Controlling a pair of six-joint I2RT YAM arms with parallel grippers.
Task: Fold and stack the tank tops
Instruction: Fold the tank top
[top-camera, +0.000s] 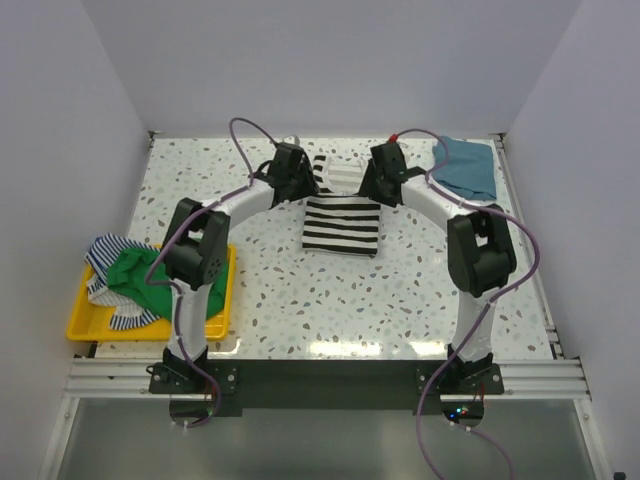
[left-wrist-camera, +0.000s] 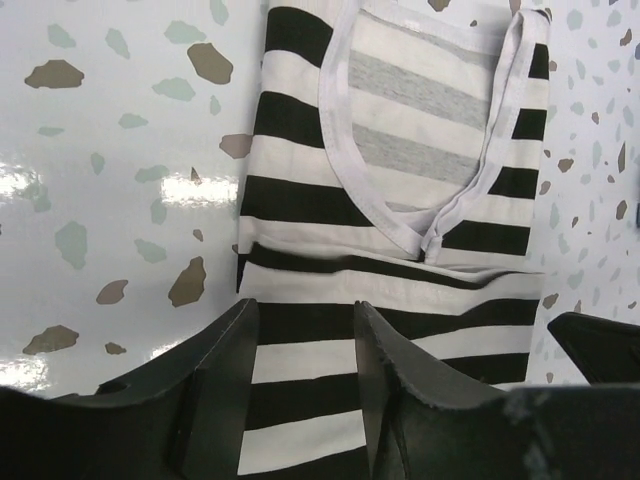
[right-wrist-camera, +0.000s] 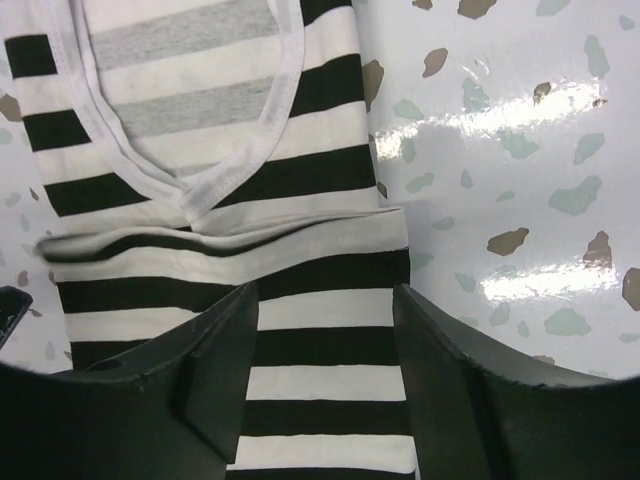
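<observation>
Top external view:
- Left arm base (top-camera: 188, 372), right arm base (top-camera: 462, 375): at the near edge of the speckled tabletop (top-camera: 300, 300).
- Yellow tray (top-camera: 85, 325): near left; holds a crumpled green tank top (top-camera: 140, 275) and a thin blue-striped tank top (top-camera: 105, 250).
- Black-and-white striped tank top (top-camera: 342, 225): centre, towards the far side. It is partly folded, long axis running near to far, neck end pointing away from the bases.
- Teal-blue tank top (top-camera: 468, 165): far right corner, well apart.
- Left gripper (top-camera: 308, 188), right gripper (top-camera: 372, 190): over the striped top's far end.

Left wrist view:
- Left gripper (left-wrist-camera: 305, 320): jaws parted, nothing pinched, above the black-and-white striped tank top (left-wrist-camera: 300, 200). A fold edge crosses the cloth below the scooped neck.

Right wrist view:
- Right gripper (right-wrist-camera: 325, 300): jaws apart, holding nothing, above the black-and-white striped tank top (right-wrist-camera: 300, 190). The neckline lies beyond the fold.
</observation>
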